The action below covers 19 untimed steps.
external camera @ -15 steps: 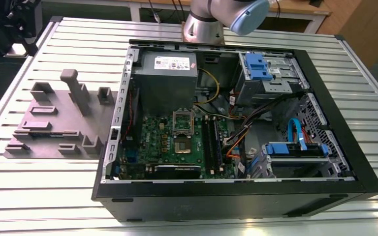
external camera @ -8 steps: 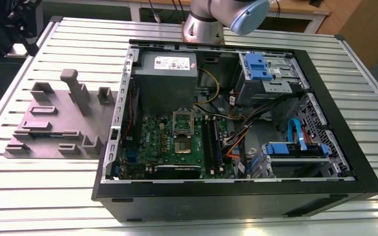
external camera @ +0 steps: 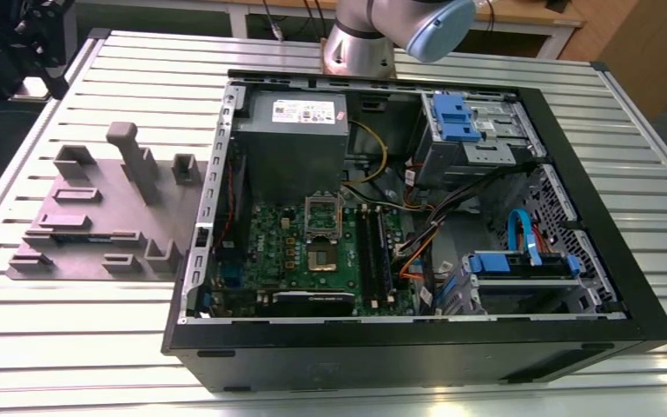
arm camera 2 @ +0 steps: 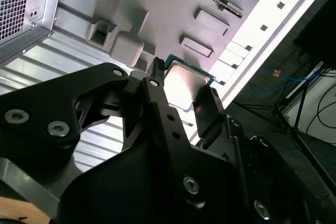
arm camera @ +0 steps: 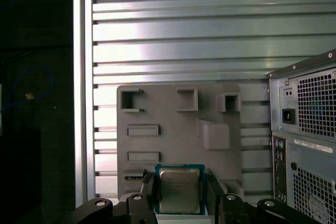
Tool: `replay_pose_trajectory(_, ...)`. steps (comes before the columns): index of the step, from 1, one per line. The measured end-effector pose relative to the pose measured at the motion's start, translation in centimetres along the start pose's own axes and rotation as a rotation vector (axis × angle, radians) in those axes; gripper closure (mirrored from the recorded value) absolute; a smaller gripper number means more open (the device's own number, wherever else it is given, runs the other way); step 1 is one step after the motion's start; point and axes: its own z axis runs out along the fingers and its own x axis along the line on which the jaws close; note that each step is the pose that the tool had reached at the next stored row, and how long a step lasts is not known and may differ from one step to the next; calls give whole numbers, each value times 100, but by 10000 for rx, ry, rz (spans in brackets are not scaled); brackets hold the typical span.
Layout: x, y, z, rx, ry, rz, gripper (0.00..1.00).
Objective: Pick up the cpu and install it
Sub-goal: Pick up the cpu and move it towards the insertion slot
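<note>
The cpu (arm camera: 179, 190) (arm camera 2: 185, 80), a flat square chip with a silver top and a dark green rim, sits between two black fingers (arm camera: 148, 191). My gripper (arm camera: 180, 195) (arm camera 2: 181, 87) is shut on its two opposite edges. It hangs well above the grey moulded holder tray (arm camera: 173, 108) (arm camera 2: 157, 3) (external camera: 84, 217). In the exterior view, the open computer case (external camera: 403, 347) lies on its side, and the green motherboard's cpu socket (external camera: 323, 234) sits uncovered with its metal frame raised.
The case stands beside the tray on a ribbed aluminium table (external camera: 79, 304). Inside it are a power supply (external camera: 293, 122), blue drive brackets (external camera: 455, 117) and loose cables (external camera: 426, 234). The arm's base (external camera: 363, 39) stands behind the case. The table edge (arm camera: 79, 103) runs next to the tray.
</note>
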Motion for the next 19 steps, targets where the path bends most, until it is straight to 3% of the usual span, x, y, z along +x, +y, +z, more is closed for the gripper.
replay_pose_trajectory(4,0,0,-4,0,0,0,53)
replay_pose_trajectory(11,2,4,-72,1,1,1,53)
replay_pose_trajectory(19,0,4,-78,1,1,0,53)
